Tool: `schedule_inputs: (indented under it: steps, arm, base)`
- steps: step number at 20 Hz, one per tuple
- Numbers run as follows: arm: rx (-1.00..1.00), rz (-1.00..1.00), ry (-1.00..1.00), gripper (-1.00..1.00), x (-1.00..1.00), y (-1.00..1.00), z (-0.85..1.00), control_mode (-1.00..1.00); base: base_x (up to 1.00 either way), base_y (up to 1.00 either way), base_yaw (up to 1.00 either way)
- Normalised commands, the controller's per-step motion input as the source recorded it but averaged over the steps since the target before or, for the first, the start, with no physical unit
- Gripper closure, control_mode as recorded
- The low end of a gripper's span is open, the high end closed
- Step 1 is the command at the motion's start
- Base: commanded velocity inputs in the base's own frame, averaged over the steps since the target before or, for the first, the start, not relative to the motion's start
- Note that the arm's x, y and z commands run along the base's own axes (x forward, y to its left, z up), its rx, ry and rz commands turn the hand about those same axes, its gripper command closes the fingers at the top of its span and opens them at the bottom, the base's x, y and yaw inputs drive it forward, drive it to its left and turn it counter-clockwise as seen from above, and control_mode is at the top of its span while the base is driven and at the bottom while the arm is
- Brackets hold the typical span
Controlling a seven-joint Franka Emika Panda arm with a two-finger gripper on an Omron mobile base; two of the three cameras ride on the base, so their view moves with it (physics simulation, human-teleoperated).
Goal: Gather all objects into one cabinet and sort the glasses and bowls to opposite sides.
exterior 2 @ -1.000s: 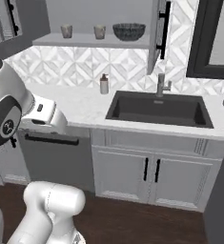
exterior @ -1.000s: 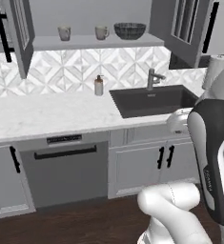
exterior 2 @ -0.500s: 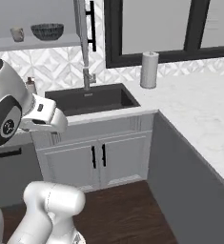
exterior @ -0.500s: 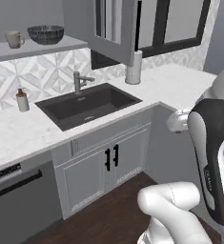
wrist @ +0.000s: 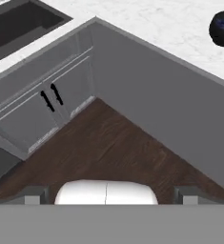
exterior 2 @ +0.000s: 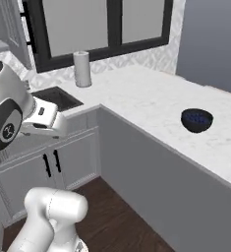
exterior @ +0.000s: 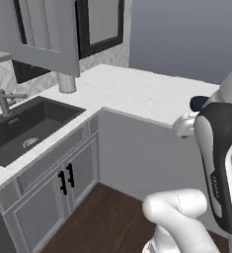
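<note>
Bowl (exterior 2: 196, 120), small and dark blue, sits alone on the white counter (exterior 2: 136, 96). Gripper (wrist: 106, 193) hangs over the floor, spread wide, holding nothing.

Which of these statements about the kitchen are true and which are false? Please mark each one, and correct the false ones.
1. A small dark bowl sits on the white counter. True.
2. The gripper holds the bowl. False: its jaws are open and empty, over the wooden floor, apart from the bowl.
3. A grey cylinder stands upright on the counter below the window. True.
4. The bowl lies inside the sink. False: it is on the counter, away from the sink.
5. The base cabinet doors under the sink are open. False: they are closed.
</note>
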Motion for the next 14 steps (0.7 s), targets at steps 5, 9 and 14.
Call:
schedule_inputs:
  steps: [5,9,14]
  arm:
    - [0.0,0.0,0.0,-1.0,0.0,0.0,0.0,1.0]
    - [0.0,0.0,0.0,-1.0,0.0,0.0,0.0,1.0]
    - [0.0,0.0,0.0,-1.0,0.0,0.0,0.0,1.0]
  base:
    - [0.0,0.13,-0.64]
    - [0.0,0.09,-0.62]
    - [0.0,0.04,-0.62]
